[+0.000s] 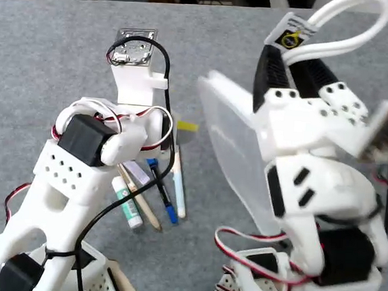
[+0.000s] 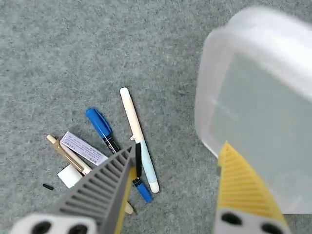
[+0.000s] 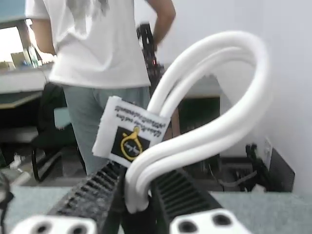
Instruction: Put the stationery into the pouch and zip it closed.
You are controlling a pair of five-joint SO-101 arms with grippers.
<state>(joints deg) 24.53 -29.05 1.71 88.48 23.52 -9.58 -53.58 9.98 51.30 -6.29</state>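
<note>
Left end effector (image 2: pixel 178 147) is open with nothing between the fingers, hanging right over the stationery on the counter (image 1: pixel 54 58). Reads as lined up for a pick. Nearest under it is the cream and pale-blue pen (image 2: pixel 139 141), with the blue pen (image 2: pixel 104 127) just beside, then the labelled eraser (image 2: pixel 84 148) and tan pencil (image 2: pixel 62 150). High view also shows a green-and-white tube (image 1: pixel 126 205). All loose and fanned together, some touching. Right end effector (image 3: pixel 139 195) is clamped on the white loop (image 3: pixel 209 112) of the pouch (image 1: pixel 236 155), holding it up so the pouch sits tilted just beside the pile, probably to present the mouth toward the items. Can't tell whether the zip is open, or whether the lower edge rests on the counter. Pouch looks empty, so I'd put the task at its first pick.
</note>
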